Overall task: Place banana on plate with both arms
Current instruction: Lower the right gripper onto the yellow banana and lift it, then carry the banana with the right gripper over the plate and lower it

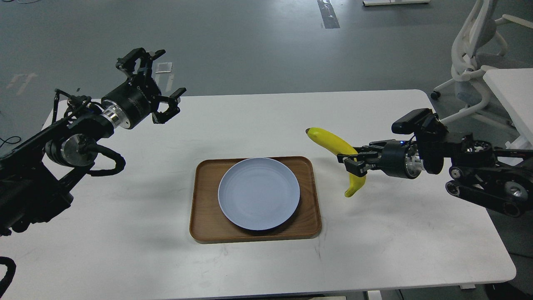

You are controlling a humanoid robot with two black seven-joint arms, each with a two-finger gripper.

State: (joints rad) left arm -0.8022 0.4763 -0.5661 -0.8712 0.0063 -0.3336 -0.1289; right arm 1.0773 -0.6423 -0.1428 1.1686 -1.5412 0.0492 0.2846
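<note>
The yellow banana hangs in the air just right of the tray, dark tip up and to the left. My right gripper is shut on its lower middle and holds it above the table. The pale blue plate lies empty on the brown wooden tray at the table's middle. My left gripper is open and empty, raised above the table's far left corner, well away from the plate.
The white table carries only the tray and plate. A white office chair and another white table's edge stand at the far right. A small white paper lies on the grey floor behind.
</note>
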